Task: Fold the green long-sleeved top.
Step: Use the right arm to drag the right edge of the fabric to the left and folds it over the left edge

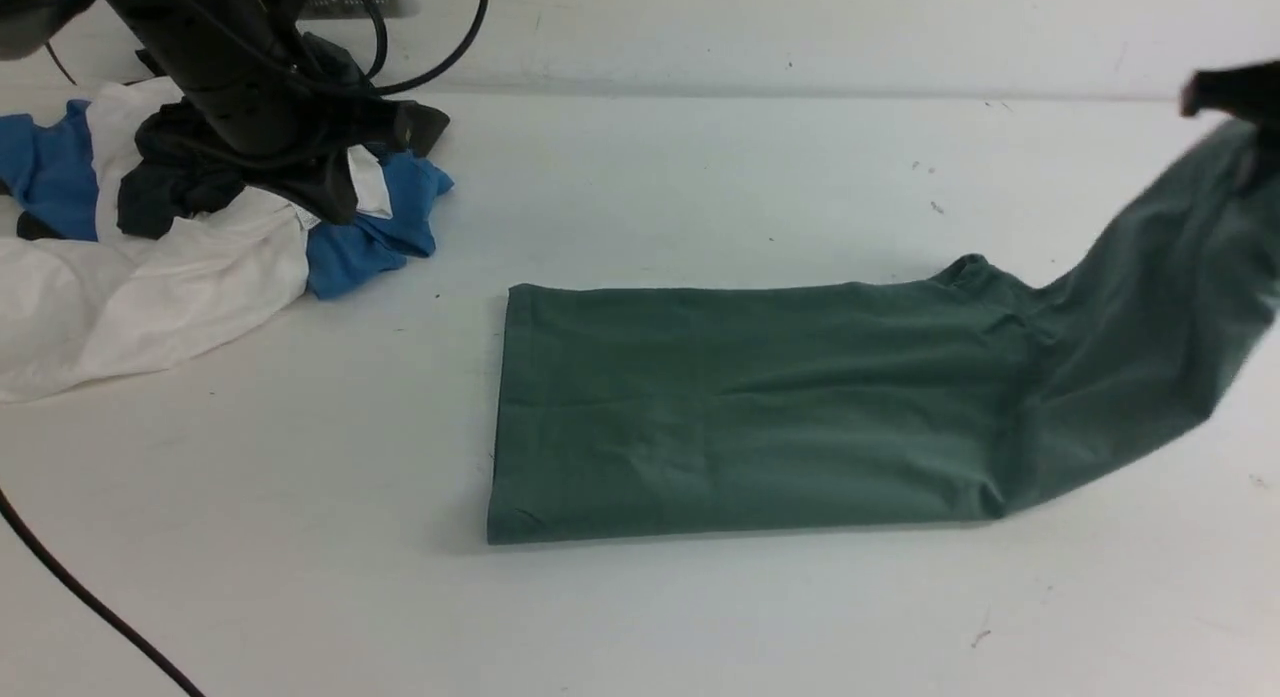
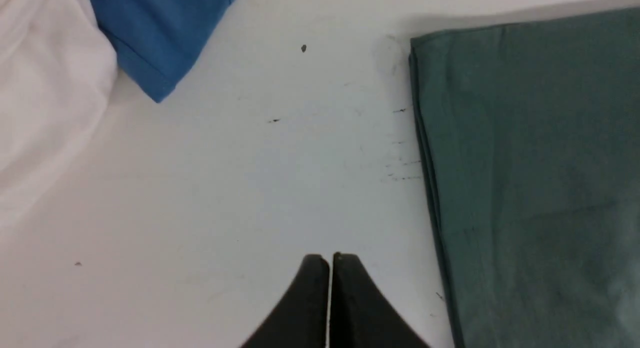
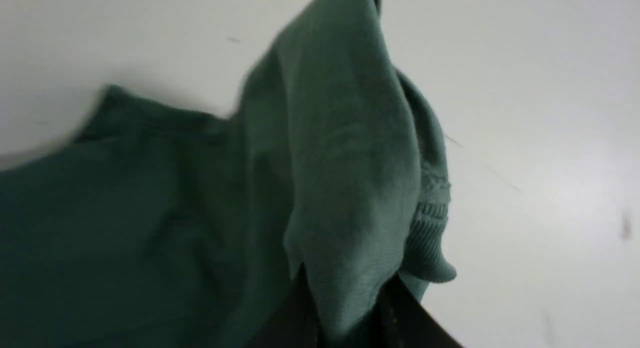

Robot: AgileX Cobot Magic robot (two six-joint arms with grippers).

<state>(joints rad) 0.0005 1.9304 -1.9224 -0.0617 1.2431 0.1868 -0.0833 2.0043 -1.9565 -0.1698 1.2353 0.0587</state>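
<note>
The green long-sleeved top [image 1: 740, 407] lies folded into a long band across the table's middle. Its right end rises off the table toward the far right. My right gripper [image 1: 1235, 102] is shut on that raised end; in the right wrist view the green cloth [image 3: 340, 198], with a ribbed cuff, hangs from between the black fingers [image 3: 295, 313]. My left gripper [image 2: 329, 260] is shut and empty above bare table, to the left of the top's squared left edge [image 2: 425, 153]. In the front view the left arm [image 1: 240, 67] and the tip of the right gripper show. The logo and label are hidden.
A heap of white [image 1: 140, 287], blue [image 1: 370, 237] and dark grey [image 1: 170, 187] garments lies at the back left under the left arm. A black cable [image 1: 90, 602] crosses the near left corner. The table's back edge [image 1: 800, 92] runs behind.
</note>
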